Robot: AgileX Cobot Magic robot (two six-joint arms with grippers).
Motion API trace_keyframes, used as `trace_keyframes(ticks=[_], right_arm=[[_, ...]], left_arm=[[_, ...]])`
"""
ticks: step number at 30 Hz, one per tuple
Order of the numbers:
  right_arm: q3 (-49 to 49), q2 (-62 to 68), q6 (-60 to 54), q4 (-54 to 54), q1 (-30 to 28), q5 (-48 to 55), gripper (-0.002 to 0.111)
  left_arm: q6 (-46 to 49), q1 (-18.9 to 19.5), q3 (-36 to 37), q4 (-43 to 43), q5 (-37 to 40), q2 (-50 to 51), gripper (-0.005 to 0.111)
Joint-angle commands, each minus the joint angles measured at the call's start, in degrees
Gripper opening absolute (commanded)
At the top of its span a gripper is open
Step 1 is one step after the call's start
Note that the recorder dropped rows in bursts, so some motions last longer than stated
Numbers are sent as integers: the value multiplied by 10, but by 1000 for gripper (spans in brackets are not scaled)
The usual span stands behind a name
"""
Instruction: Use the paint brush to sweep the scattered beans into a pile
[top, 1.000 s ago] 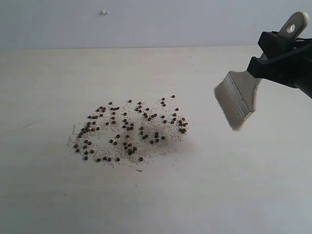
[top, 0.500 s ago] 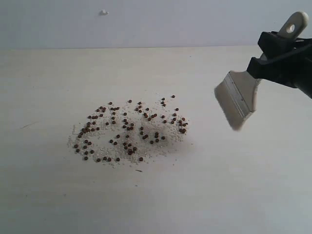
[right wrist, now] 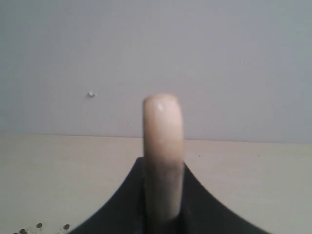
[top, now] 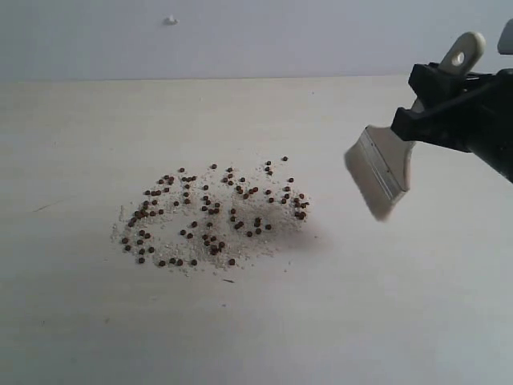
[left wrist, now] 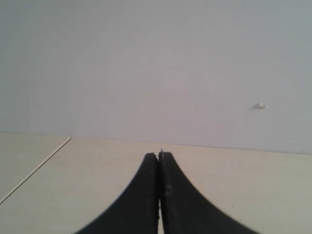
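Dark reddish-brown beans [top: 212, 215] lie spread in a loose oval patch, mixed with whitish crumbs, on the pale table [top: 96, 128]. My right gripper [top: 433, 108] is shut on the paint brush [top: 385, 164] by its wooden handle [right wrist: 163, 156]. The brush hangs tilted in the air to the right of the beans, bristles [top: 365, 186] pointing down-left and clear of the table. A few beans [right wrist: 39, 226] show at the edge of the right wrist view. My left gripper [left wrist: 159, 156] is shut with nothing in it and is out of the exterior view.
A grey wall [top: 240, 40] stands behind the table, with a small white speck [top: 170, 20] on it. A thin seam [left wrist: 36, 168] runs across the table in the left wrist view.
The right gripper with the brush has shifted a little to the left and down, toward the beans. The beans have not moved.
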Motion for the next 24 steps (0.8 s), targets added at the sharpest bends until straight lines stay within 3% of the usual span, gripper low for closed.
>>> trace_keyframes(ticks=[1,12,24], right_arm=[[3,32,-6,-5,-3,-52,0],[-37,106,6,-9,-3,-89,0],[-110,123,51,-79,-3,-9,0]], left_arm=[[2,-5,0,-6,4,-2,0],[2,-6,0,-2,30,-152,0],[3,-6,0,-2,30,-298,0]])
